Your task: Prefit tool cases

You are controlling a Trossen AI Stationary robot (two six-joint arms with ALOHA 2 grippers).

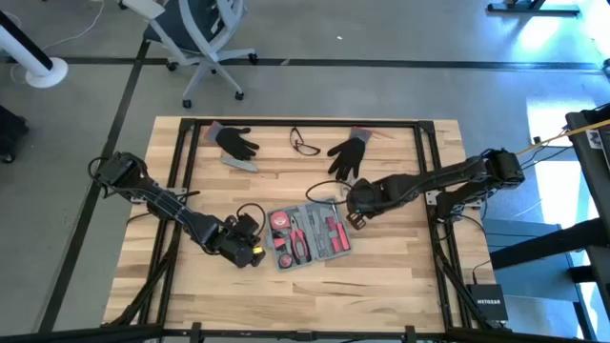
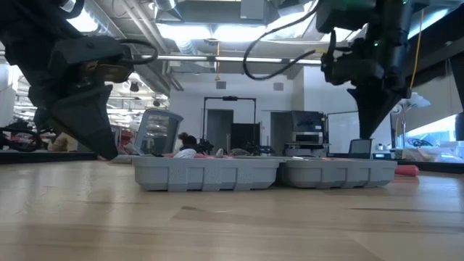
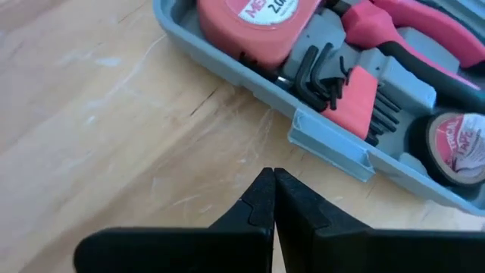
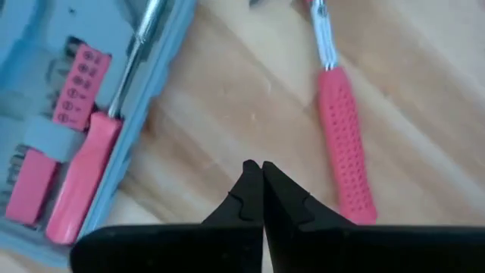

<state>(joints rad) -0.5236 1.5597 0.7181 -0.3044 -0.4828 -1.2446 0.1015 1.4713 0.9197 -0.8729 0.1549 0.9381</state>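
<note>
**Both grippers closed beside the open tool case**

A wooden table (image 1: 381,276) with a dark metal frame fills the overhead view. The left arm reaches in from the table's left edge toward the middle, and the right arm reaches in from the right edge, the two ending on opposite sides of the same object.

The tool case (image 1: 310,238) lies open and flat near the centre of the table, slightly tilted, its grey tray facing up. Moulded recesses hold red-handled pliers (image 1: 299,242), a red tape measure (image 3: 250,23), a roll of tape (image 3: 458,148), a set of black hex keys (image 3: 318,76) and a red-handled screwdriver (image 4: 91,167). In the level view the case shows as a low grey tray in two joined halves (image 2: 264,174).

The left gripper (image 1: 250,250) sits just beside the case's left edge, low over the wood; its fingers are pressed together, tip to tip, holding nothing (image 3: 271,189). The right gripper (image 1: 355,211) is at the case's upper right corner, its fingers likewise closed and empty (image 4: 261,178).

A red-handled tool with a metal shaft (image 4: 345,144) lies on the bare wood outside the case, just beside the right gripper.

Along the far edge of the table rest two black gloves (image 1: 236,143) (image 1: 349,152), with a pair of safety glasses (image 1: 305,143) between them. A small grey bar (image 1: 240,163) lies next to the left-hand glove.
</note>
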